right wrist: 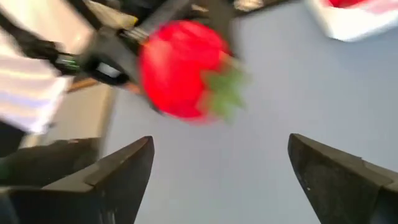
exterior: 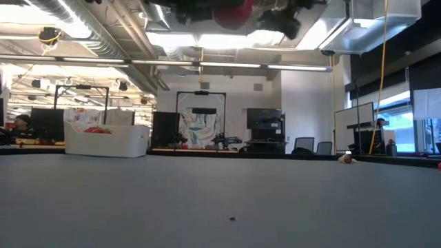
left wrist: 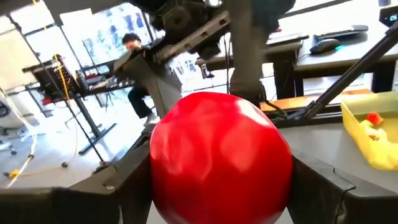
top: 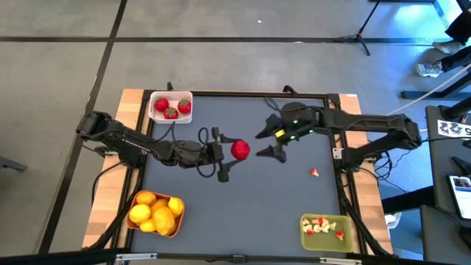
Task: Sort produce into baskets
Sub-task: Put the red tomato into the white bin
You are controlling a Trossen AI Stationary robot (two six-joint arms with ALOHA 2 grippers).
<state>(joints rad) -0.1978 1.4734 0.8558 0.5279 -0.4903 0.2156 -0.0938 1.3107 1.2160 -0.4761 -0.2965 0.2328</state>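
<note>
Fingers of the left gripper (top: 234,149) clamp one strawberry (top: 240,149); right gripper (top: 269,143) gapes wide, empty; three strawberries fill the white basket (top: 157,97).

Bright ceiling strips glare (low view); right wrist view motion-blurred, strawberry (right wrist: 180,68) smeared.

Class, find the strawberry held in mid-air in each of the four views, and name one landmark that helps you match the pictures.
High view: strawberry at table centre, in the left gripper.
Low view: top edge, red blob above the table.
Left wrist view: fills the centre.
Right wrist view: upper left, beyond the open right gripper.
Shared landmark: the white basket of strawberries.
</note>
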